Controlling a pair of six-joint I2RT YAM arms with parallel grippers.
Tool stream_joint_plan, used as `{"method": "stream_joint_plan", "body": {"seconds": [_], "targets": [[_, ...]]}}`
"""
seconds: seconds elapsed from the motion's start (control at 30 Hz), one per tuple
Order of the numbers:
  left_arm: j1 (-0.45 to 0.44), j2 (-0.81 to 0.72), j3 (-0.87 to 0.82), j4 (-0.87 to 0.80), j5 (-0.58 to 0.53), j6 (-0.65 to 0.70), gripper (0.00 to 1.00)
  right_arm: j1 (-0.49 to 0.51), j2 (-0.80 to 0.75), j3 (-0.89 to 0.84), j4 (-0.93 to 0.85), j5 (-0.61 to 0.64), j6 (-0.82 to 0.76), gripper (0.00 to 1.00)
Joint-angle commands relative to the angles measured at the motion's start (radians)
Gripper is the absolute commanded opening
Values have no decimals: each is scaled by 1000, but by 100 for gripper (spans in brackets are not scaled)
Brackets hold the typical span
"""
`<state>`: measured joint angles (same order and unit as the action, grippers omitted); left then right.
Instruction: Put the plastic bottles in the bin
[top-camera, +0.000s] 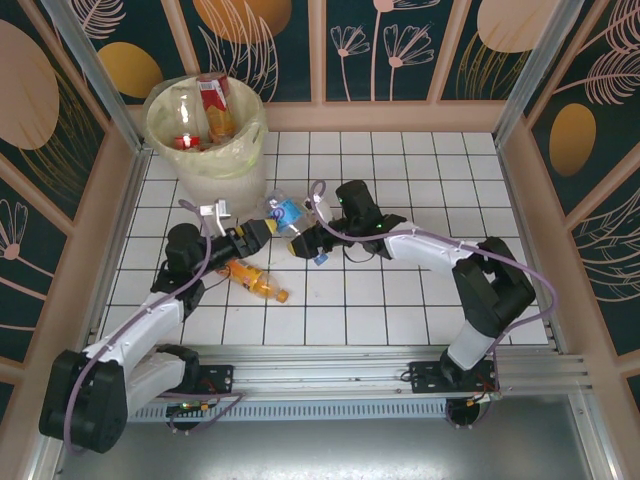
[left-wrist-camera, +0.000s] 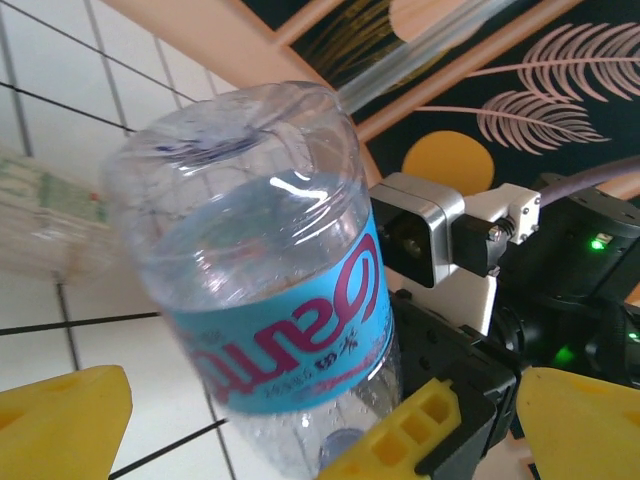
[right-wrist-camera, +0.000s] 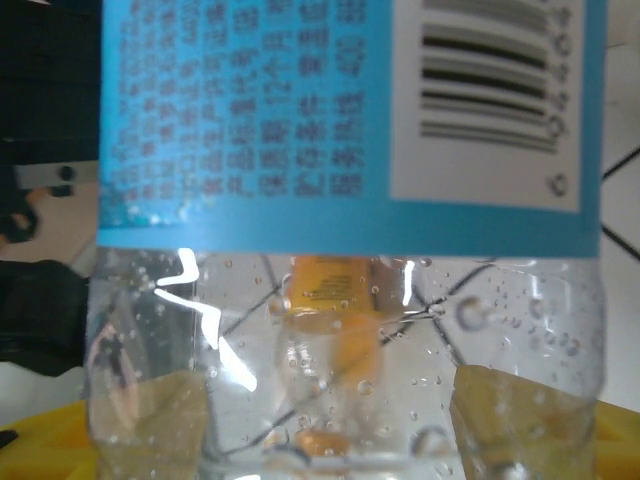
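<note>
Two pincers meet at one blue bottle (top-camera: 288, 213). My right pincer (top-camera: 303, 238) squeezes it between its yellow fingers (right-wrist-camera: 45, 440). My left pincer (top-camera: 260, 230) is wide open and holds nothing. The blue bottle's round bottom is just in front of it. An orange bottle (top-camera: 255, 280) lies flat on the tabletop (top-camera: 400, 300), close behind my left pincer. The bin (top-camera: 225, 178) stands well ahead of my left pincer, with a few bottles (top-camera: 212, 105) inside.
</note>
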<state>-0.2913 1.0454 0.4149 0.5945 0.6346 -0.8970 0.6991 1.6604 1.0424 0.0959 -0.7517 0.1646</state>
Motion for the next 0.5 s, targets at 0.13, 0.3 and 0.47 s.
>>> {"method": "stream_joint_plan", "body": {"seconds": [0.13,0.3,0.47], "targets": [[-28,72,-2,211,-11,-83,99,-7,-74,-56,122,-182,58,65],[-35,102,5,260,6,-120,95,-4,-79,-66,128,-227,55,65],[-37,106,12,268,9,-137,90,-3,-70,-65,117,-238,47,65]]}}
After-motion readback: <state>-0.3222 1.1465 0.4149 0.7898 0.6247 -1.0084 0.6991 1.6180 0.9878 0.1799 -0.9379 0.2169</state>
